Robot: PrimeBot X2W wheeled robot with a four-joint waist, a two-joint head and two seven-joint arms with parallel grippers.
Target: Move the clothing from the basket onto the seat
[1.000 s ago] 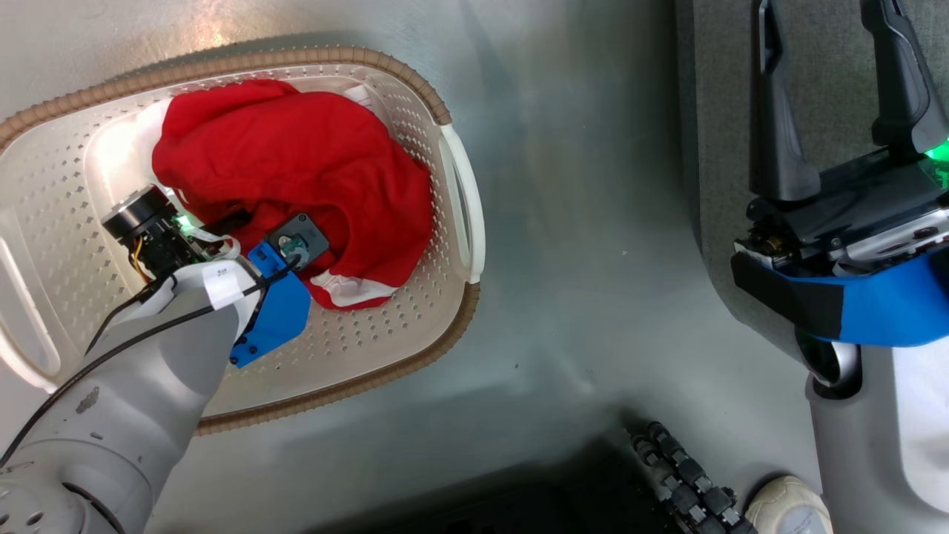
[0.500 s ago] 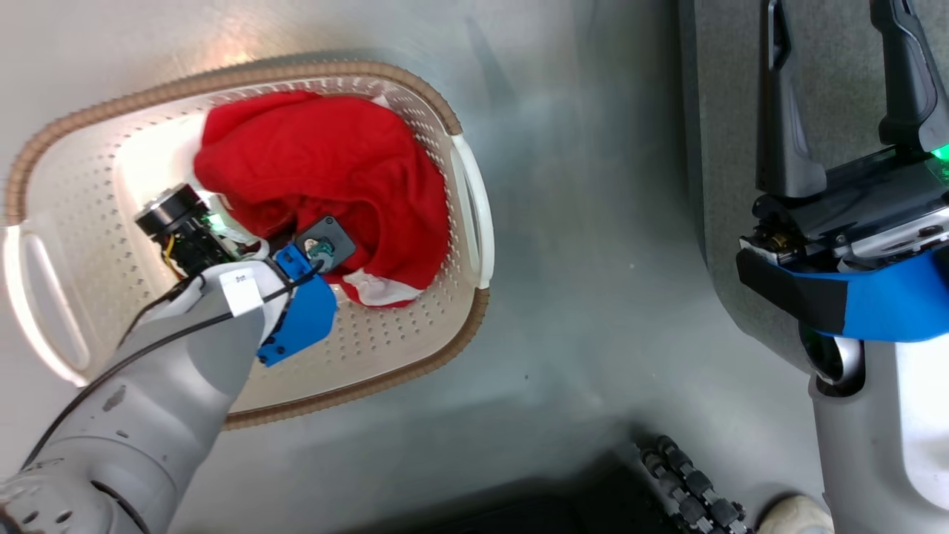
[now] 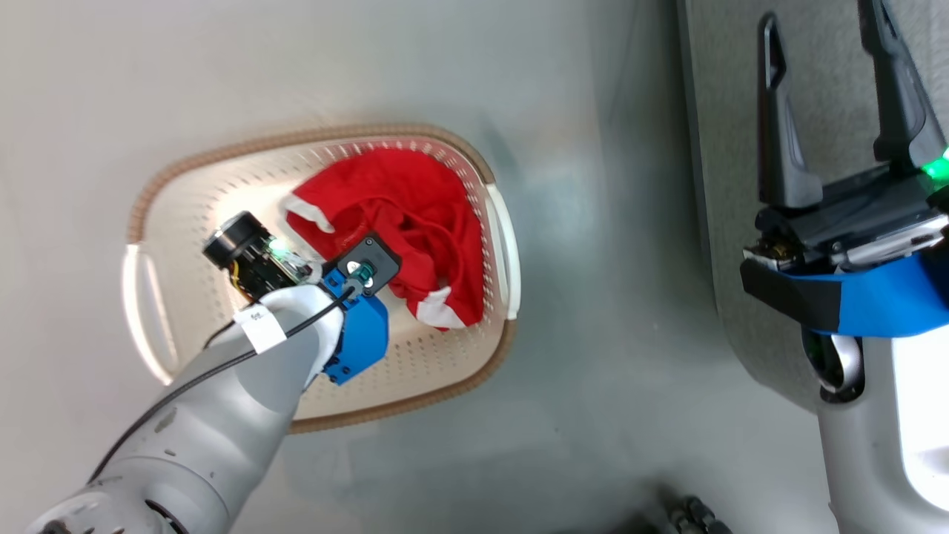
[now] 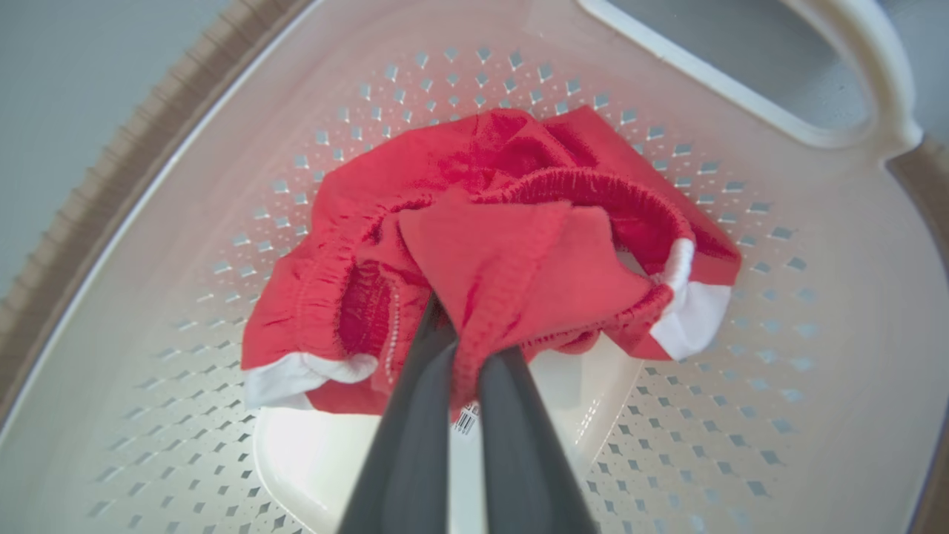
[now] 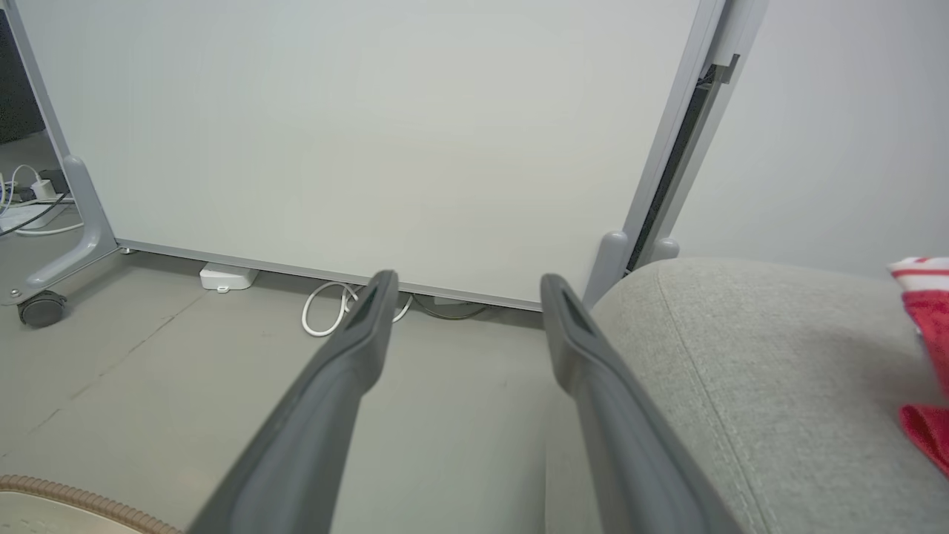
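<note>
Grey floor lay beneath everything. The left tool was closed tight on a fold of the clothing, a crumpled red garment with white trim. The rest of it lay bunched on the bottom of the cream perforated basket, which seemed to hold nothing else. Only a thin fold was pinched, so the cloth might slip free on lifting, or a trailing edge might snag the rim. The right tool hung wide open and empty by the grey seat, where a second red garment lay.
</note>
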